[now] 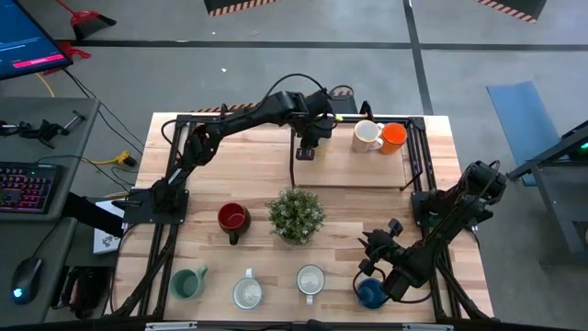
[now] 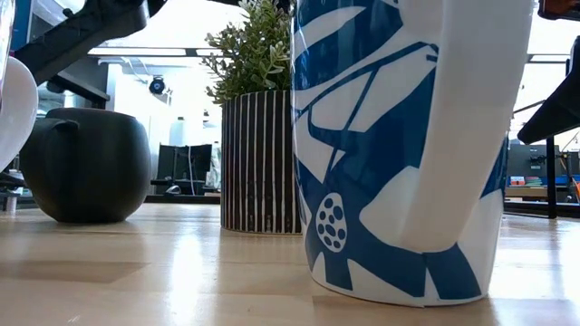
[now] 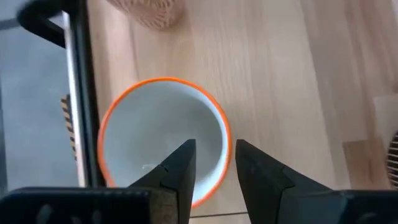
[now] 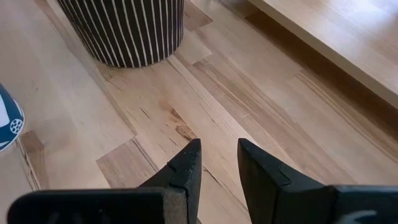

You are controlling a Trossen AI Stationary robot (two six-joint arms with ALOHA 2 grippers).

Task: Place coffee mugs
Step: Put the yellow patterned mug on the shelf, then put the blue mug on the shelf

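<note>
The left wrist view alone shows the left gripper (image 3: 212,163) with jaws slightly parted above the orange-rimmed ceramic mug with a white inside (image 3: 163,138). Seen from overhead, an orange mug (image 1: 394,135) and a white mug (image 1: 367,135) stand at the wooden table's (image 1: 248,175) far edge; a red mug sits mid-table; green, pale and blue mugs sit along the near edge. The right gripper (image 4: 219,163), jaws narrowly apart, holds nothing near the striped plant pot (image 4: 127,28).
</note>
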